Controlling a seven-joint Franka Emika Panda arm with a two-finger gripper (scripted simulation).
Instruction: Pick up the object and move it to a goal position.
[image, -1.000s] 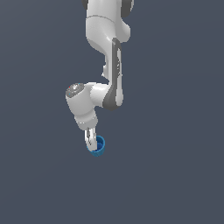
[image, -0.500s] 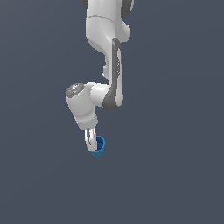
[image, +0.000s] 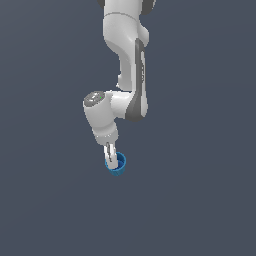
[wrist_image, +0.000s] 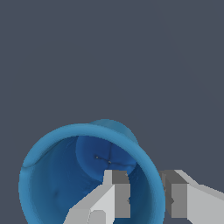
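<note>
The object is a small bright blue cup (image: 119, 167) with a darker blue hollow, low in the exterior view, just below the arm's wrist. My gripper (image: 111, 159) points down into it. In the wrist view the cup (wrist_image: 57, 175) fills the lower part of the picture, mouth toward the camera. One finger (wrist_image: 117, 192) is inside the hollow, the other finger (wrist_image: 177, 197) is outside, and the cup's wall sits between them. The gripper (wrist_image: 145, 176) is shut on that rim wall.
A plain dark grey surface (image: 200, 200) lies all around the cup. The white arm (image: 125, 60) comes down from the upper edge of the exterior view. No goal mark shows.
</note>
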